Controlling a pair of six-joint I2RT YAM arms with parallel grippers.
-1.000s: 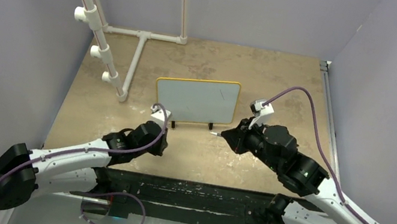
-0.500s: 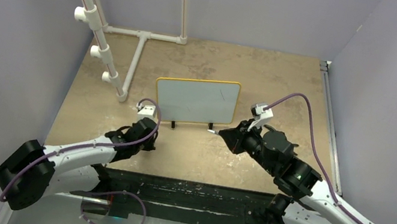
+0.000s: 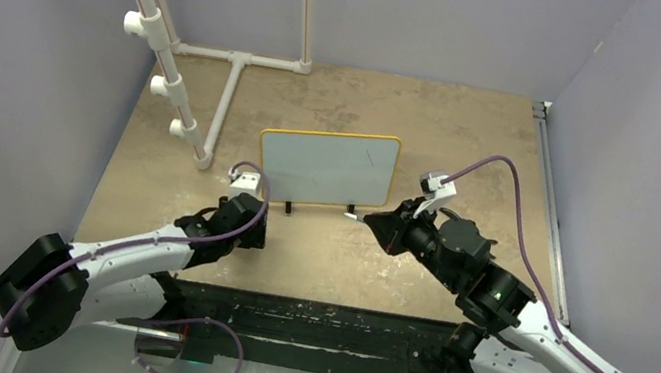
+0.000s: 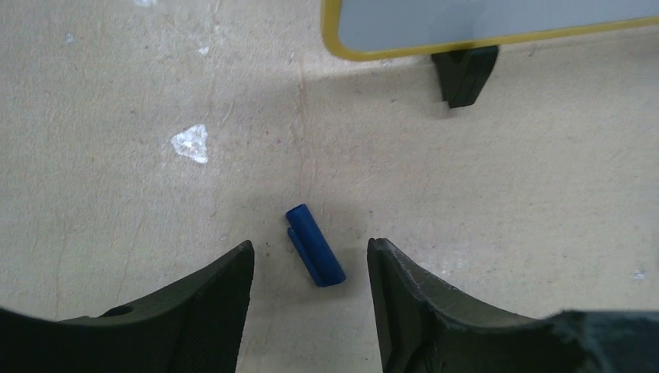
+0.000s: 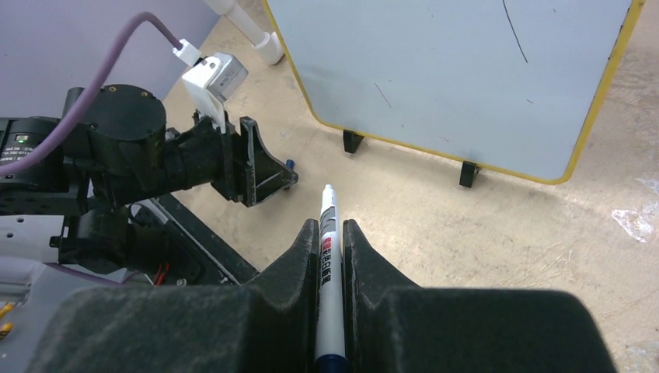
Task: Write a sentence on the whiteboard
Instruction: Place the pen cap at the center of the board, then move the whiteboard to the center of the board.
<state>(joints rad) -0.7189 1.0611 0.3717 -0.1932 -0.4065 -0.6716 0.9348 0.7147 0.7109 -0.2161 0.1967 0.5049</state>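
The left gripper (image 4: 309, 247) is spread wide just above the table (image 4: 116, 93). A small blue cap (image 4: 315, 245) lies flat between its fingers, touching neither. The right gripper (image 5: 332, 231) is clamped on a white marker (image 5: 327, 264), whose tip pokes out past the fingertips. The whiteboard (image 5: 458, 70) stands on its two black feet ahead of both sets of fingers, and a thin dark stroke (image 5: 514, 33) shows on its face.
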